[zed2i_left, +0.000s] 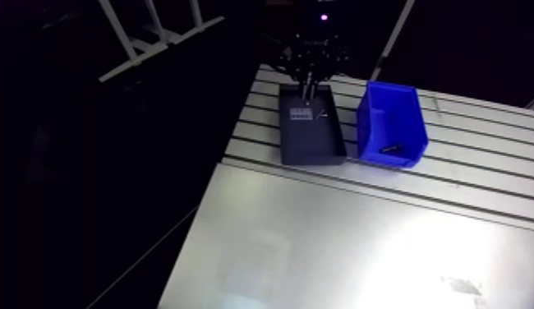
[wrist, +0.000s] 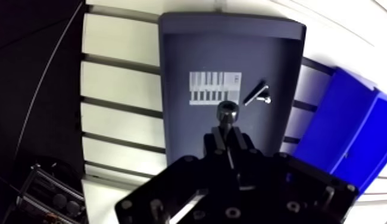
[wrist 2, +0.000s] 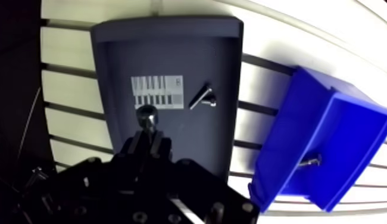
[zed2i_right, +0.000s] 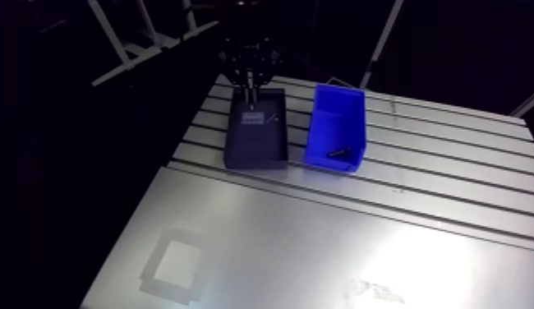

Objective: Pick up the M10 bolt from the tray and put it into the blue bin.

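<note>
We find the tray (wrist: 178, 59) on the slotted table (wrist: 118, 83), the bin (wrist 2: 279, 149) just beside it. In the tray lies a label (wrist: 215, 88) with a small screw (wrist: 256, 94) beside it (on the bin's side). The gripper (wrist: 228, 134) holds the bolt (wrist: 227, 112) over the label's edge, and a loose fastener (wrist 2: 311, 161) lies in the bin.

Hand (wrist: 227, 133): matte black but for grey metal fingers and shiny screws. Two narrow, flat-faced fingers (wrist: 216, 143) rise from a broad, angular body. The linkage bars on either side carry round recessed screw heads (wrist: 233, 211). Arm view: the wrist (zed2i_left: 313, 51) reads as a dark, lobed mass, with one small violet light (zed2i_left: 323, 16) above it.
</note>
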Motion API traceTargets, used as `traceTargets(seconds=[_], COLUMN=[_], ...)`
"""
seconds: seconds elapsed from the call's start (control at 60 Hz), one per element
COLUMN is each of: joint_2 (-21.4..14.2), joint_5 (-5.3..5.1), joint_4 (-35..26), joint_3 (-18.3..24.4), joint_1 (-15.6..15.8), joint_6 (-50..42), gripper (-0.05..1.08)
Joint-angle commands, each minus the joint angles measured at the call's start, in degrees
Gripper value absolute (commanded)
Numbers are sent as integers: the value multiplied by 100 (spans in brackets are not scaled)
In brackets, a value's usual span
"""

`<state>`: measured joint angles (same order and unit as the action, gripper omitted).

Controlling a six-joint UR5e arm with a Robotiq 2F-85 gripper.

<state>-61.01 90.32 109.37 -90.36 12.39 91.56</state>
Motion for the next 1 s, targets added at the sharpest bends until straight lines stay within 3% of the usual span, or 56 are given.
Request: traceTargets(seconds=[0.017, 0.2, 0.567, 0.683, 0.783, 1.0], joint_2=[-422, -826, -1670, -1782, -1844, -2099], joint_5=[25, 24, 43, 50, 120, 128], joint_4=[-408, -883, -1244, -1456, -1846, -1812], joint_3=[64, 76, -12, -14, -30, -169], joint_1=[-8, 1, -65, -169, -308, -523], joint_6=[47, 818, 2488, 2989, 3796, 5023], gripper=[107, 107, 107, 106, 105, 105])
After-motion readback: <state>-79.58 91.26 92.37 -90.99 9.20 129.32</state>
